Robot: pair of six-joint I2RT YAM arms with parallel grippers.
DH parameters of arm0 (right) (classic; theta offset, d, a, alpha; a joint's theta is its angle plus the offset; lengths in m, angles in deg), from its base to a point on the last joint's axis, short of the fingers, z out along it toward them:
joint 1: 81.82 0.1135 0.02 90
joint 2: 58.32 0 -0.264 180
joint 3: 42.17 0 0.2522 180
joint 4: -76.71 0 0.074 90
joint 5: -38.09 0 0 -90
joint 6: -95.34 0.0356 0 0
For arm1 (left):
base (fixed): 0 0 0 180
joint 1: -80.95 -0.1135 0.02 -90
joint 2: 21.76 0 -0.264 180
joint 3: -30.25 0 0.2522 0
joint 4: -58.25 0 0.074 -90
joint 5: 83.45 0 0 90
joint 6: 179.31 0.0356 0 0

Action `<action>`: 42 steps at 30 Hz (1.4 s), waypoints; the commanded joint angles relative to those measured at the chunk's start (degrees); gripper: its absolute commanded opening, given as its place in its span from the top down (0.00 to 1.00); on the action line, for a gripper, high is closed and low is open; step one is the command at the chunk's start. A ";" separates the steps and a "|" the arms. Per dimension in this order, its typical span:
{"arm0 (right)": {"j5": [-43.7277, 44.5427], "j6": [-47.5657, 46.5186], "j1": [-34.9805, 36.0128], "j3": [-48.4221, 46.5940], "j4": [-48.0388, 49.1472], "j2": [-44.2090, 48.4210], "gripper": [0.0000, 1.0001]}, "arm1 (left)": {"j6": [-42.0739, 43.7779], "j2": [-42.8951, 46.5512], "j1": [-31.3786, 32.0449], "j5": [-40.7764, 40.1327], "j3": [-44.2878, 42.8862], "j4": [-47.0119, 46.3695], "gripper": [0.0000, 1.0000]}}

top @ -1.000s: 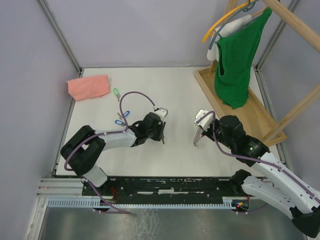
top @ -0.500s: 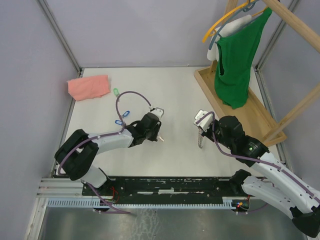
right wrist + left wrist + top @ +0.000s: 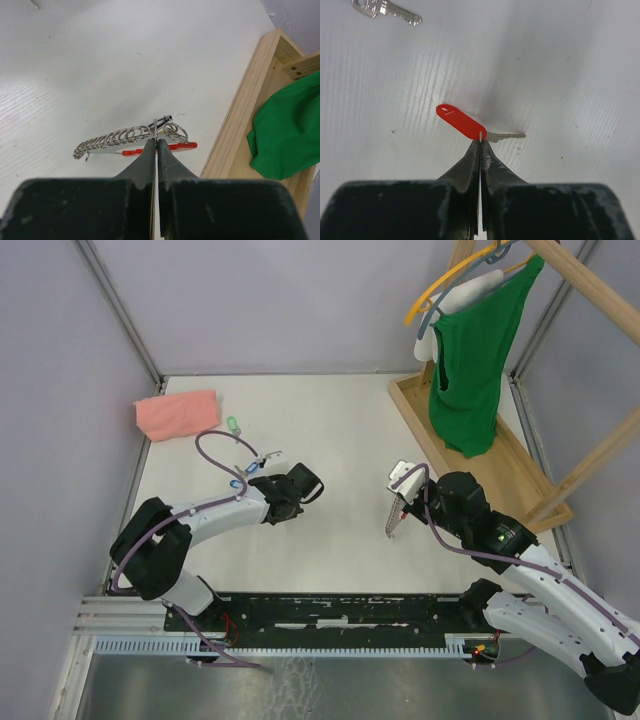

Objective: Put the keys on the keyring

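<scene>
Left gripper [image 3: 480, 142] leftward, key [image 3: 461, 121] at fingertips

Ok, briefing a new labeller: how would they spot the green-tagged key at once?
Find the pink folded cloth at the table's far left corner. Just right of it lies the green-tagged key. No other tag is green; the left gripper holds a red-tagged key.

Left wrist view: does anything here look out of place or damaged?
Nothing stands out. The left hand is shut on the red key where tag meets metal, and a second silver key lies flat near the top left edge, its tag not in view.
</scene>
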 commanded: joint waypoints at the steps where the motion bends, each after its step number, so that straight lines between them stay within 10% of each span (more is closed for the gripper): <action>1: -0.29 0.75 0.42 -0.83 3.52 1.29 0.99 | -12.37 -3.26 0.01 -0.54 -2.14 2.68 0.97; 7: -0.26 0.72 0.67 -0.57 3.37 1.76 1.00 | -10.69 -4.09 0.03 2.71 -0.77 -2.41 0.92; 16: -0.21 0.70 1.00 -0.47 3.37 2.13 0.99 | 0.98 2.14 -1.24 3.87 0.84 -6.10 0.49; 26: -0.28 0.68 1.18 -0.48 3.20 1.97 0.99 | 17.52 1.60 -10.16 12.82 0.61 -12.47 0.53; 42: -0.56 0.91 1.53 -0.25 3.28 2.31 0.99 | 14.93 -0.09 -11.39 27.79 7.66 -17.59 0.52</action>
